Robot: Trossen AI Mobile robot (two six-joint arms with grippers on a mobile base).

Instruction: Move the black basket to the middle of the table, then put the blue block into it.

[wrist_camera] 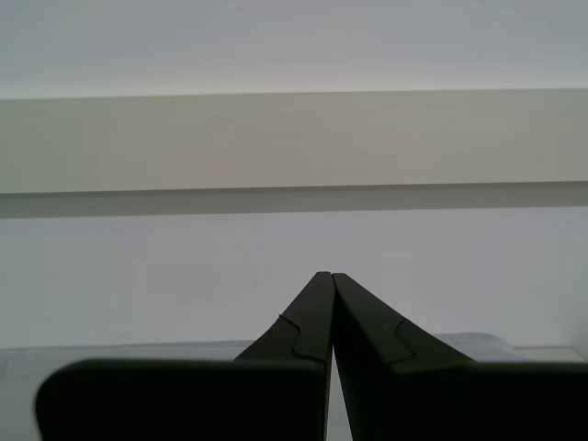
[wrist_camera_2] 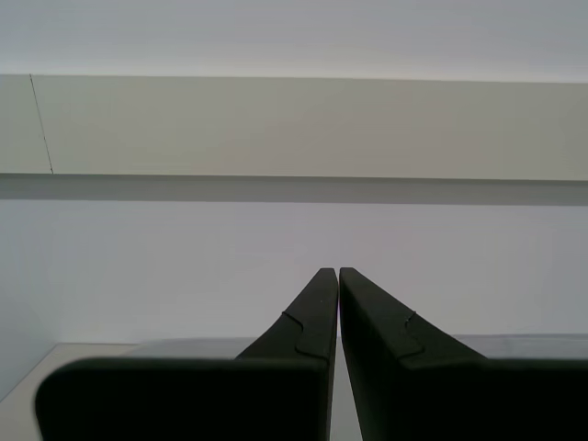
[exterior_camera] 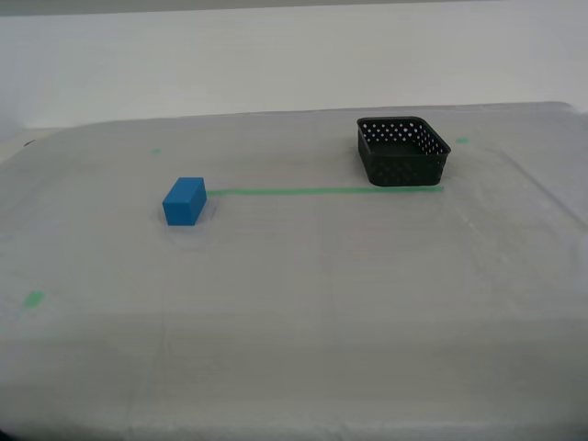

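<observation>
Exterior view: we count one black basket [exterior_camera: 404,152], far right on the table [exterior_camera: 294,349], holding nothing.
Blue block [exterior_camera: 185,201]: one, left.
Grippers: our first gripper [wrist_camera: 323,276] and second gripper [wrist_camera_2: 330,272], fingers pressed together.

a plain white wall [exterior_camera: 294,55] rises directly behind the far edge of the cloth-covered table [exterior_camera: 294,367], lit evenly by soft, diffuse light. across the wall [wrist_camera_2: 294,129] runs a broad, pale cream horizontal band with a thin shadow beneath it.
</observation>
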